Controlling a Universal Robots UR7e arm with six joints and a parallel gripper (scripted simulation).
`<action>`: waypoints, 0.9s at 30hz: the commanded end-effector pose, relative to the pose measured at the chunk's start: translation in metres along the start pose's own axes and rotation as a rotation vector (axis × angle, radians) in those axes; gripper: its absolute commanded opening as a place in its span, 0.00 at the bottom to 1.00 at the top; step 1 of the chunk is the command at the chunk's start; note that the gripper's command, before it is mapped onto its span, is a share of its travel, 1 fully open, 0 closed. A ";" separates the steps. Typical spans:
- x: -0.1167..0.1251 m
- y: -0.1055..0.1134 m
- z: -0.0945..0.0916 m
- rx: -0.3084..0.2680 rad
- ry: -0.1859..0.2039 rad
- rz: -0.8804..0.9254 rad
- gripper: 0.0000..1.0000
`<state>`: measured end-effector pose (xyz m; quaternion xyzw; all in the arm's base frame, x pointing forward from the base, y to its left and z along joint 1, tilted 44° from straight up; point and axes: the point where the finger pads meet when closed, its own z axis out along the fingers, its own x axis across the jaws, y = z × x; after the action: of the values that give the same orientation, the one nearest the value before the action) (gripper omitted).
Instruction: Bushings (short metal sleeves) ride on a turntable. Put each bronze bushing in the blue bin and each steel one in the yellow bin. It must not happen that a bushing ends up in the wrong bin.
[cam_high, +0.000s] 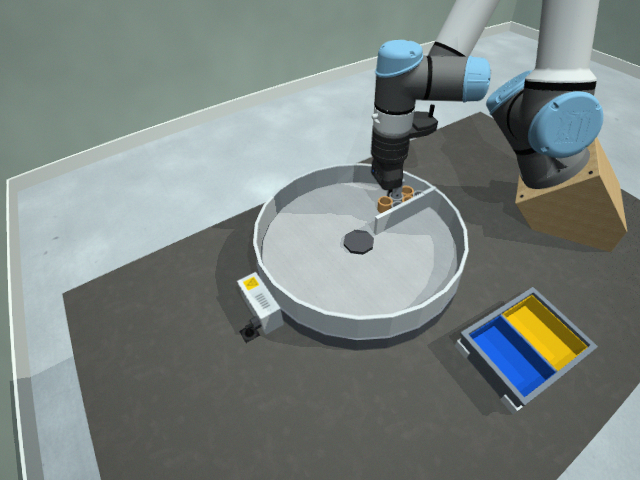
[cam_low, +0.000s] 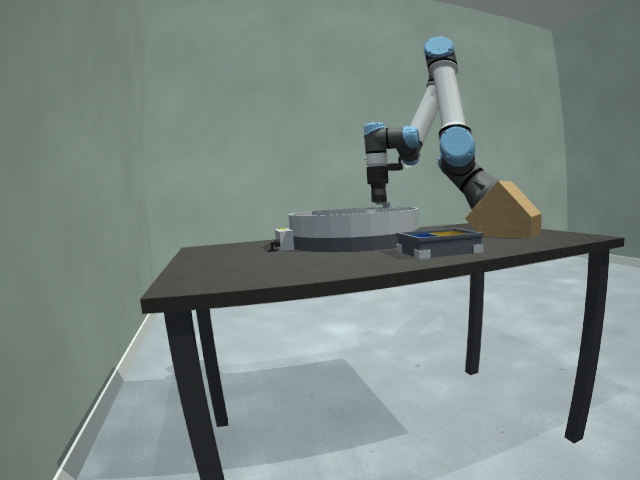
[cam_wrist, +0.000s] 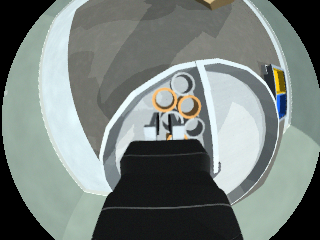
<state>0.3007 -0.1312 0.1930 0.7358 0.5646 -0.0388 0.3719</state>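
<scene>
My gripper (cam_high: 395, 193) (cam_low: 382, 205) (cam_wrist: 164, 122) points down inside the turntable (cam_high: 310, 253) (cam_low: 351, 227), its fingers parted a little with nothing seen held between them. A steel bushing is right at the fingertips, partly hidden by them. Two bronze bushings (cam_wrist: 154, 100) (cam_wrist: 190, 112) stand just beyond it in the wrist view, with a steel bushing (cam_wrist: 172, 84) behind them. Another steel bushing (cam_wrist: 204, 128) is right of the fingers. A third bronze bushing (cam_high: 385, 207) is mostly hidden by the gripper in the wrist view. The blue bin (cam_high: 509, 359) and yellow bin (cam_high: 545, 333) look empty.
A straight divider (cam_high: 403, 210) (cam_wrist: 210, 125) runs beside the bushings from the turntable wall toward the dark hub (cam_high: 358, 241). The raised wall rings the turntable. A white box (cam_high: 261, 299) sits at its outer left. The wooden arm base (cam_high: 573, 206) stands at the right.
</scene>
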 end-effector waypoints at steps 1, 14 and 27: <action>0.000 0.000 0.002 -0.001 0.000 0.000 0.40; 0.000 0.000 0.002 -0.001 0.000 0.000 0.00; 0.000 0.001 0.001 -0.002 -0.001 0.000 0.00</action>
<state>0.3015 -0.1324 0.1921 0.7357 0.5644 -0.0387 0.3725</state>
